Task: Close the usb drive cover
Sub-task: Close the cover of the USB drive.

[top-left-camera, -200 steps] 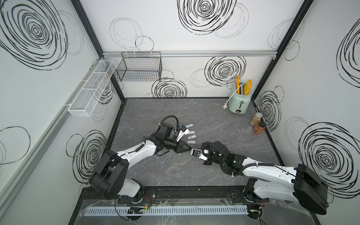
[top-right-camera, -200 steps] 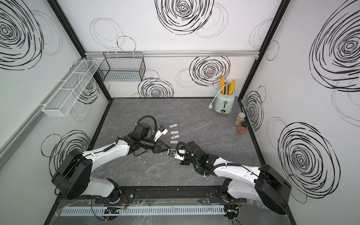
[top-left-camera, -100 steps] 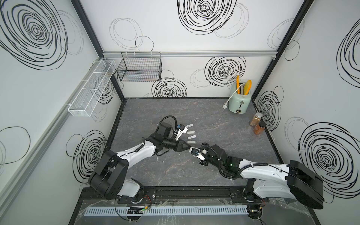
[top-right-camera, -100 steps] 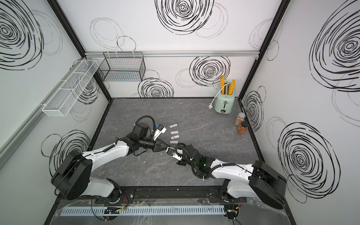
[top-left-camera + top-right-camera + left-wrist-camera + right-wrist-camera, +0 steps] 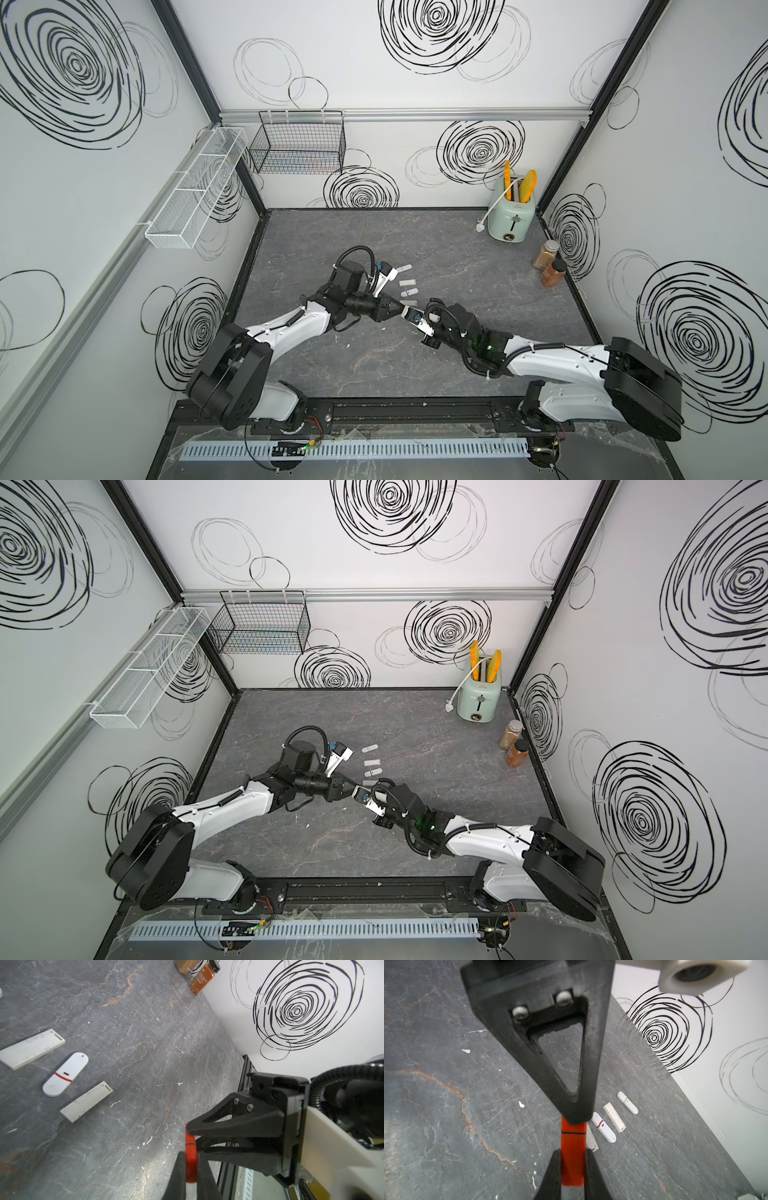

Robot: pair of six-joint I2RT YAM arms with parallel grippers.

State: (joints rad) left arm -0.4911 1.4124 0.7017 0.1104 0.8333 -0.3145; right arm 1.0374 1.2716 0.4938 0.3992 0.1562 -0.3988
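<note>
Red usb drive (image 5: 573, 1138) is held above the grey table (image 5: 457, 266), just in front of the row of white sticks (image 5: 408, 283). The left gripper (image 5: 191, 1155) is clamped on one end and the right gripper (image 5: 572, 1152) on the other. Open slate surrounds the row out to the walls; the toaster (image 5: 512, 216) and spice jars (image 5: 552, 272) stand well beyond it, at the right-hand edge.

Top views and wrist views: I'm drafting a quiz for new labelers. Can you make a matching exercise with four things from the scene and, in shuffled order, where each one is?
Things:
1. red usb drive
2. toaster
3. spice jars
4. black wire basket

Places:
A. hanging on the back wall
B. standing on the table against the right wall
C. pinched between the left claw and the right claw
D. in the table's back right corner

Pairs: 1-C, 2-D, 3-B, 4-A
</note>
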